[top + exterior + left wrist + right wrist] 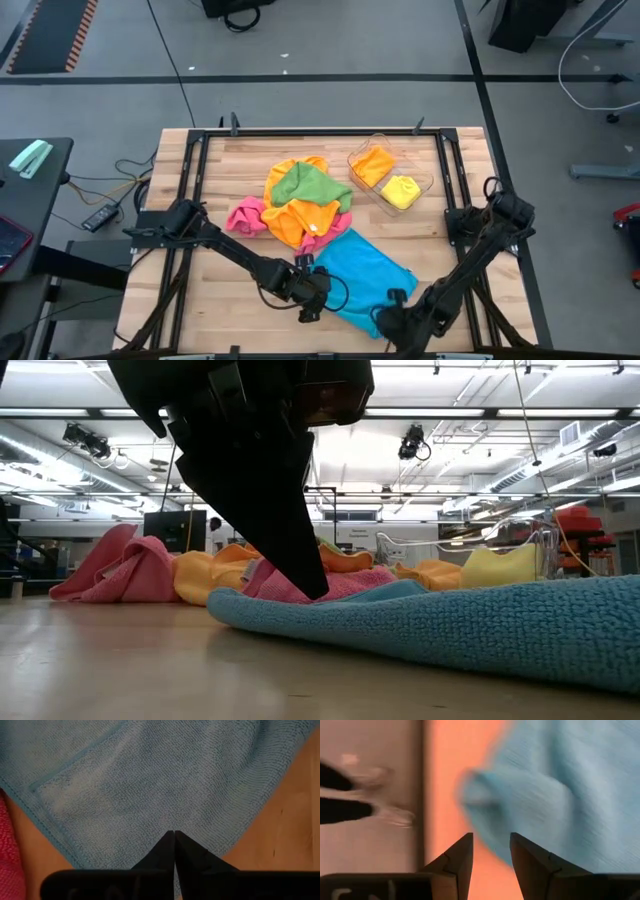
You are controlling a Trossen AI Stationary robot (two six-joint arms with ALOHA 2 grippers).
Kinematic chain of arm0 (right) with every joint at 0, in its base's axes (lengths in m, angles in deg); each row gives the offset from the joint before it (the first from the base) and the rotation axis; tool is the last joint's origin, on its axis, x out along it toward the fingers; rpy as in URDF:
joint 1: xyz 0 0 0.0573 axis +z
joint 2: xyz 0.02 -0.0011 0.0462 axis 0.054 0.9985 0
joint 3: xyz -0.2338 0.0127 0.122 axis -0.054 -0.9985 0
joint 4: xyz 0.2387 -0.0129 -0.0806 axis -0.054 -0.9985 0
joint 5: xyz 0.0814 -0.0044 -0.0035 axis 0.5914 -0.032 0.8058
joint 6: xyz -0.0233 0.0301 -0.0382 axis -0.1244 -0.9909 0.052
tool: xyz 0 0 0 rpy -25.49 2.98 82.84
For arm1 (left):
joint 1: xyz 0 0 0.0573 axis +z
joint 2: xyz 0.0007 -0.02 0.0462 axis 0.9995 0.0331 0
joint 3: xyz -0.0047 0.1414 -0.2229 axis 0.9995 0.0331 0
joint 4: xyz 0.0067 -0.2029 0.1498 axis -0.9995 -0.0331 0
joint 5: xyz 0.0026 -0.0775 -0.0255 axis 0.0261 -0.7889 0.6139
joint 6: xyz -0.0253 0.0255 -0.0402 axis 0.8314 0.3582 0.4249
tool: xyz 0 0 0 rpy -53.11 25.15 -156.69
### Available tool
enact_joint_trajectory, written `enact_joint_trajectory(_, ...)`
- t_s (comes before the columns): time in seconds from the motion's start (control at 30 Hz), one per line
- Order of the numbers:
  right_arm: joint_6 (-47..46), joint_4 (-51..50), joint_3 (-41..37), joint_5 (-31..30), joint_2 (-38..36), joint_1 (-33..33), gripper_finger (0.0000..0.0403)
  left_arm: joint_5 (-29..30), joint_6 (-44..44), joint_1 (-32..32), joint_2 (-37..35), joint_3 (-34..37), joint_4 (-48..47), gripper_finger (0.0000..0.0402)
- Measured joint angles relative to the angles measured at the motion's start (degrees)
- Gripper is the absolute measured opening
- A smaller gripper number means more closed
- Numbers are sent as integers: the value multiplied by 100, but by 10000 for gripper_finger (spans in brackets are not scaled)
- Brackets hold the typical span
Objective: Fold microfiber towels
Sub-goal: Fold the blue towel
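Note:
A blue microfiber towel lies spread on the wooden table. My left gripper stands at its left corner, shut on it; in the left wrist view the towel narrows to a corner under the fingertips. My right gripper is open at the towel's near corner, close to the table's front edge. Behind the blue towel, a heap of orange, green and pink towels rests on the table. My left gripper is shut on the blue towel's left corner, coming at it slanting down from the table's left. The fingers hide the corner's tip. The towel stays low on the table. My right gripper: I cannot tell whether it touches the towel.
A clear plastic tray at the back right holds an orange and a yellow folded towel. Bare wood shows left of the heap and along the front left. The table's front edge runs close by my right gripper.

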State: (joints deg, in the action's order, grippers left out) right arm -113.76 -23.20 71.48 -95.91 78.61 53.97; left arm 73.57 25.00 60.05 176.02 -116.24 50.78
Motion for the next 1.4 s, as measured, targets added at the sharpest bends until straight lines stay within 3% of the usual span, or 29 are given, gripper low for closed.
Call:
enact_joint_trajectory(0.1,-245,-475,-6,-312,15,3,138,2,0,2,-2,0,10,25)
enact_joint_trajectory(0.3,704,-706,5,-728,6,189,138,2,2,-9,-2,0,13,14)
enact_joint_trajectory(0.53,-186,-1992,3,-413,-83,312,138,7,34,-7,-7,0,15,14)
enact_joint_trajectory(0.77,-98,-1422,-74,-512,-86,493,146,7,50,-7,-13,0,22,32)
enact_joint_trajectory(0.97,-607,-1151,-450,-517,-88,325,172,7,164,-7,-13,0,22,17)
enact_joint_trajectory(1.13,-353,-469,-559,-463,-88,291,188,7,165,-7,-13,0,20,10)
enact_joint_trajectory(1.4,-371,-244,-602,-499,-88,240,148,6,157,-7,-13,0,20,30)
